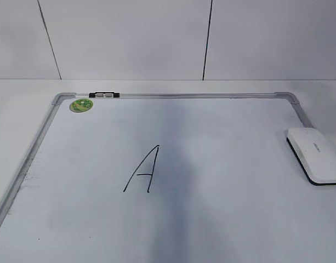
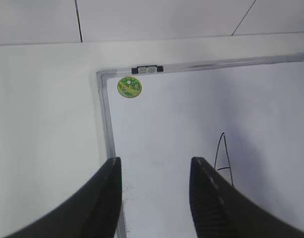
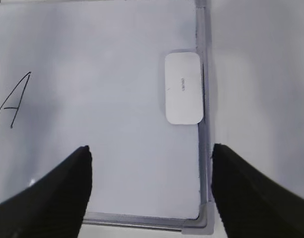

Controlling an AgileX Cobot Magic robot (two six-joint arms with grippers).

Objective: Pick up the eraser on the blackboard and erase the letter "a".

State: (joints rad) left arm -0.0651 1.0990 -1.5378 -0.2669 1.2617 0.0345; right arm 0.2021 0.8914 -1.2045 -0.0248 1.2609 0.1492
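Board: the board (image 1: 222, 219) lies flat on a pale table (image 1: 14, 109), white face up, with a thin silver frame and rounded grey corners. A long soft shadow runs down its middle in the exterior view.

Eraser: the eraser (image 1: 315, 154) sits at the board's right edge, white top up with small grey lettering, a sliver of black showing along its underside. In the right wrist view the eraser (image 3: 183, 88) lies lengthwise along the frame, its outer side touching or just over the rail — I cannot tell which.

Writing: one tall, angular capital A (image 1: 143, 170) in thin black marker stands left of the board's middle, well apart from the eraser. From where I stand I see no lowercase a on the board in any view.

Magnet: a small round green magnet (image 1: 81, 105) rests in the far left corner of the board, just inside the frame.

Clip: a small black and silver clip (image 1: 103, 95) sits on the top rail, just beside the magnet.

Left gripper: the left gripper (image 2: 154, 198) hangs over the board's left rail, fingers spread wide with nothing between them; the magnet is beyond it and the A off to its right.

Right gripper: the right gripper (image 3: 149, 188) hangs over the board's near right corner, fingers spread wide and empty — the eraser lies ahead of it, apart from both fingers.

Arms: neither arm shows in the exterior view.
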